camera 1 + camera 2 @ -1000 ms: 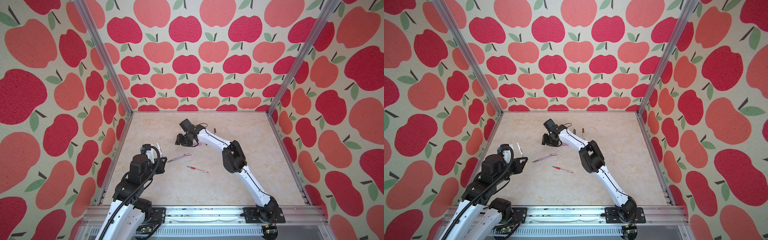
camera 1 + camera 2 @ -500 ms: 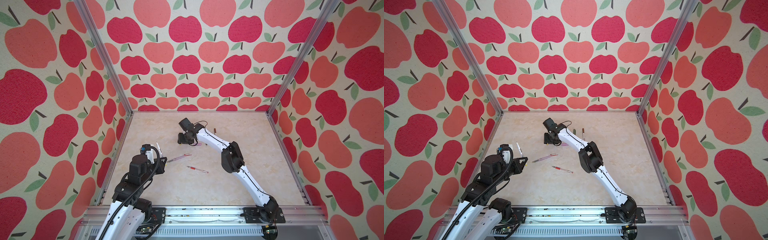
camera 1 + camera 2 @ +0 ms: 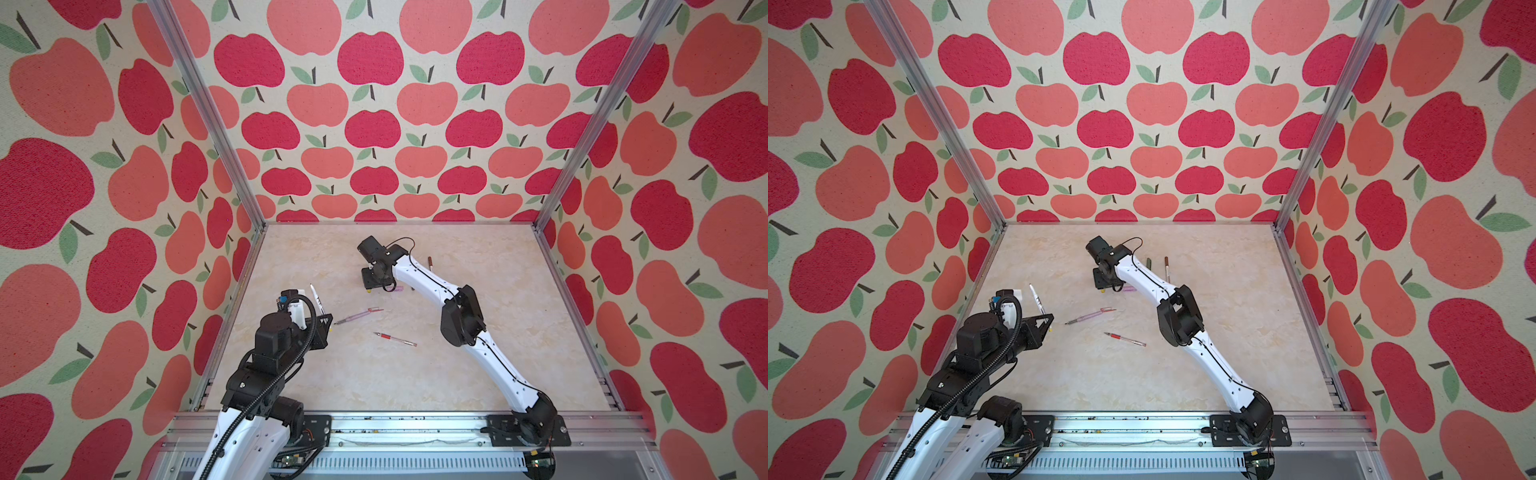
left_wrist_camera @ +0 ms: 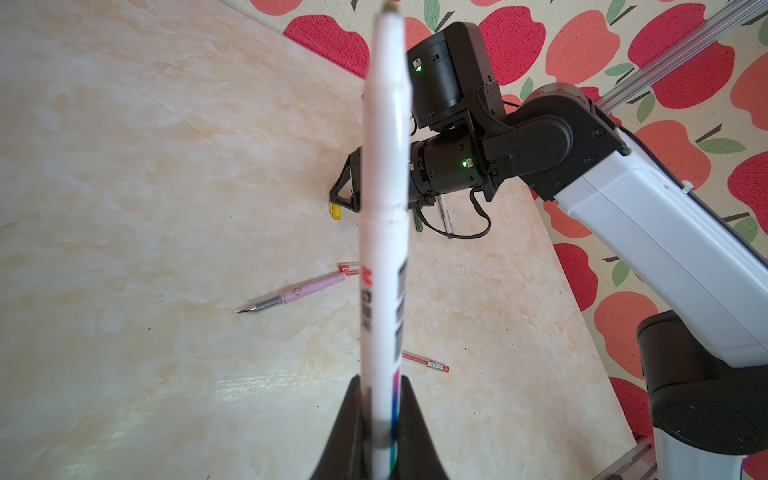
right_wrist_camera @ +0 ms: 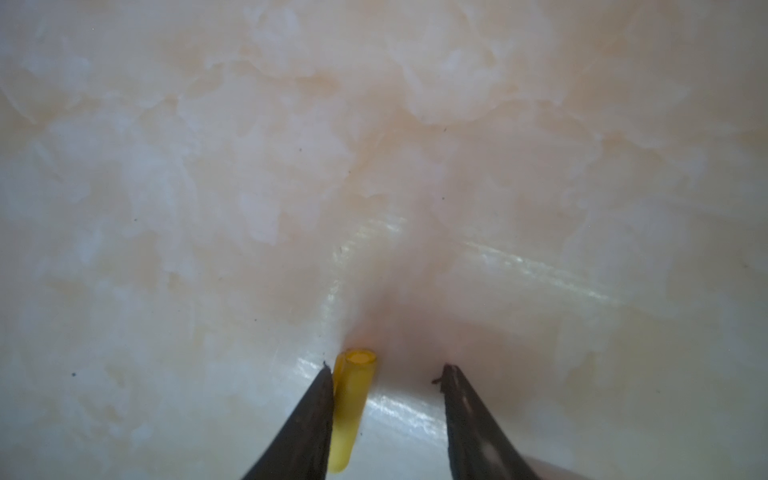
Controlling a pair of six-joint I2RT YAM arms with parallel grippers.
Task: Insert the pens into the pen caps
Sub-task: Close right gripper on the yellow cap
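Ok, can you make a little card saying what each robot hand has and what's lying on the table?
left gripper: shut on white pen
right gripper: open, down at the table, yellow cap between its fingers, touching only one
loose on table: pink pen, red pen, white-and-brown pen, dark green pen

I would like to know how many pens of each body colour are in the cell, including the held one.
White: 2, the held white pen and the white-and-brown pen
Pink: 1, the pink pen
Red: 1, the red pen
Dark green: 1, the dark green pen
Total: 5
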